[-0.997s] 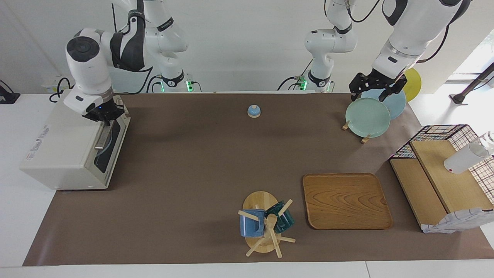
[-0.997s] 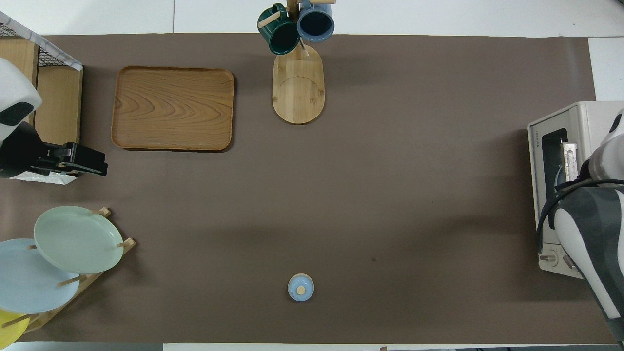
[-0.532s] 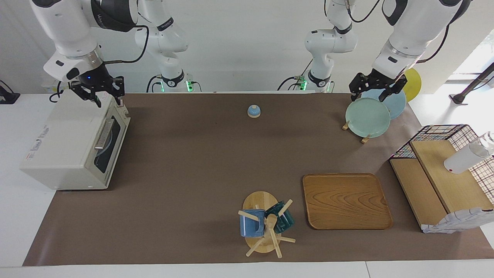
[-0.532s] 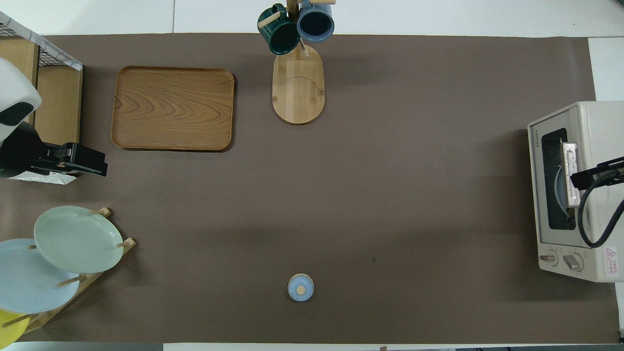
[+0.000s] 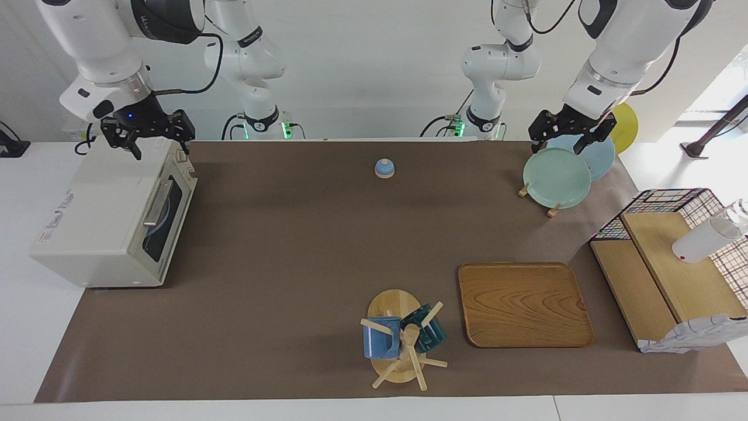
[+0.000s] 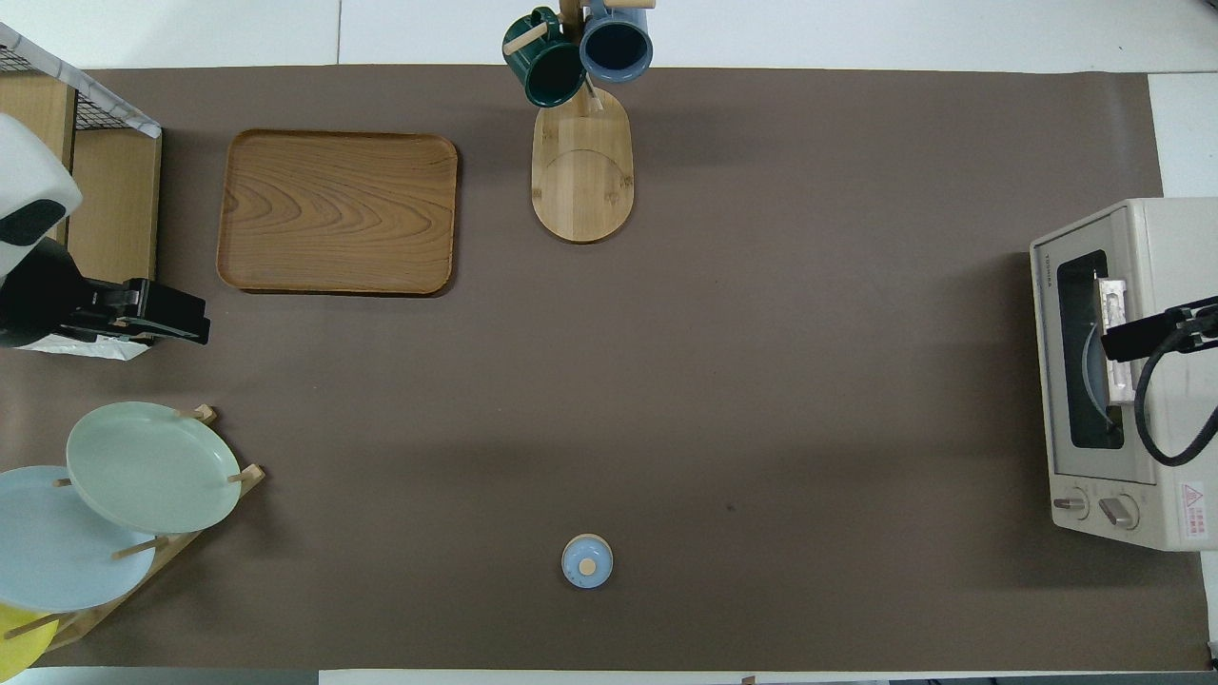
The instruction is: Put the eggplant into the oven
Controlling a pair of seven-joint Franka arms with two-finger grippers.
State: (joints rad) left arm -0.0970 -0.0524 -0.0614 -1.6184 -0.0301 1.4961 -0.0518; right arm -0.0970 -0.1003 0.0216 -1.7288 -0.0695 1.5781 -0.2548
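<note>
I see my right gripper [image 5: 147, 140] raised over the oven [image 5: 111, 216], fingers spread and empty. The oven sits at the right arm's end of the table, door shut, its long axis running toward and away from the robots. My left gripper [image 5: 571, 133] waits open over three racked plates [image 5: 556, 177]. Two mugs [image 5: 383, 337] hang.

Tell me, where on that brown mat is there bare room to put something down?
The widest bare stretch runs from the oven's door to the mug stand and wooden tray, broken only by the small blue bell. It is crowded at the left arm's end: plate rack, wire basket, tray. The right gripper hangs over the oven; the left gripper over the plates.
</note>
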